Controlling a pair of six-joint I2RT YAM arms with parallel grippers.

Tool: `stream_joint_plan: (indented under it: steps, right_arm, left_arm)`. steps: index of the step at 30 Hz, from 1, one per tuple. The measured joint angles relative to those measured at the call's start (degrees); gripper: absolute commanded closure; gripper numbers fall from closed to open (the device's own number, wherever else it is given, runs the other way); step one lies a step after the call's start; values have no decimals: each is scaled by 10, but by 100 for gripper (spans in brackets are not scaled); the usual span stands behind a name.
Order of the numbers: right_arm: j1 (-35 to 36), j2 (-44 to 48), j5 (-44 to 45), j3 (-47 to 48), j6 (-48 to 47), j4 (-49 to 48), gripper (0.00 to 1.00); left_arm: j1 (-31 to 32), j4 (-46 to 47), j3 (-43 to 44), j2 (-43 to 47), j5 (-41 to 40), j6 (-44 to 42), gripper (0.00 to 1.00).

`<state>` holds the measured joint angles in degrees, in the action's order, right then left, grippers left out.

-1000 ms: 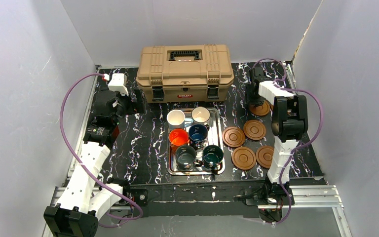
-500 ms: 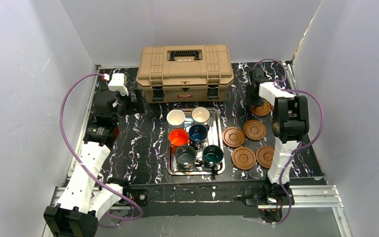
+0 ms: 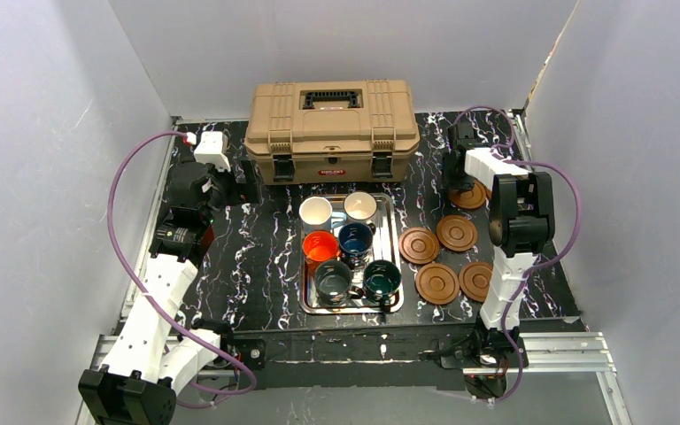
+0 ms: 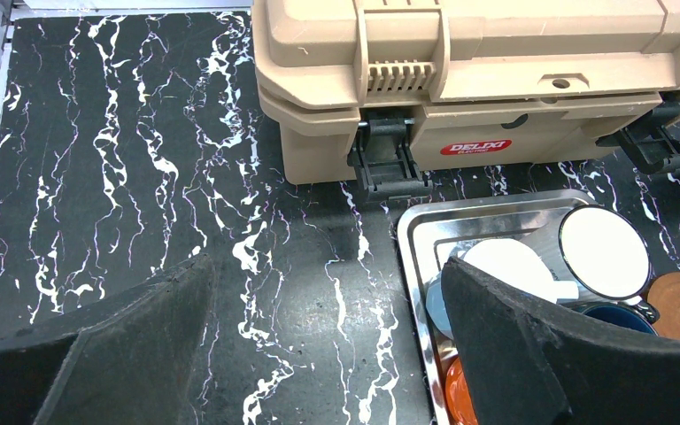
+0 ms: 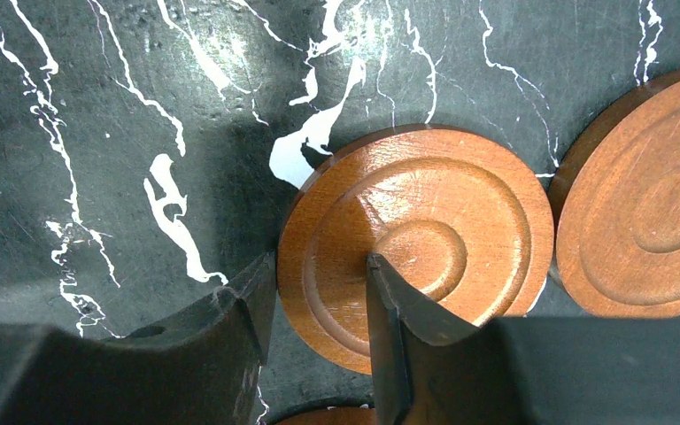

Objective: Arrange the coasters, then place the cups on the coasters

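Note:
Six cups stand on the steel tray (image 3: 394,226): two white (image 3: 315,211), one orange (image 3: 320,246), one navy (image 3: 355,237), one grey-green (image 3: 332,280) and one teal (image 3: 382,278). Right of the tray lie several brown coasters (image 3: 419,245). My right gripper (image 3: 460,184) is down on the far one. In the right wrist view that coaster (image 5: 460,221) lies flat, and my right gripper (image 5: 319,283) is partly open over its left part, one finger against the rim, the other on its ringed face. My left gripper (image 4: 328,292) hangs open over bare table left of the tray (image 4: 416,266).
A tan toolbox (image 3: 332,128) stands closed at the back, just behind the tray. Another coaster (image 5: 655,221) lies close to the right of the one under my right gripper, and the edge of a third (image 5: 336,416) shows below the fingers. White walls enclose the table.
The right arm's elbow has shifted very slightly. Cups, coasters and the left arm have not moved.

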<state>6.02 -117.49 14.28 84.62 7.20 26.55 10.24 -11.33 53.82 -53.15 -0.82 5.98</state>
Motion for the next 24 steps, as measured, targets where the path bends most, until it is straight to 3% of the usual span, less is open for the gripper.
stream_joint_plan:
  steps: [16, 24]
  right_arm:
    - [0, 0, 2, 0, 0, 3, 53]
    - [0, 2, 1, 0, 0, 13, 47]
  left_arm:
    - [0, 0, 0, 0, 0, 0, 2]
    - [0, 2, 0, 0, 0, 0, 2]
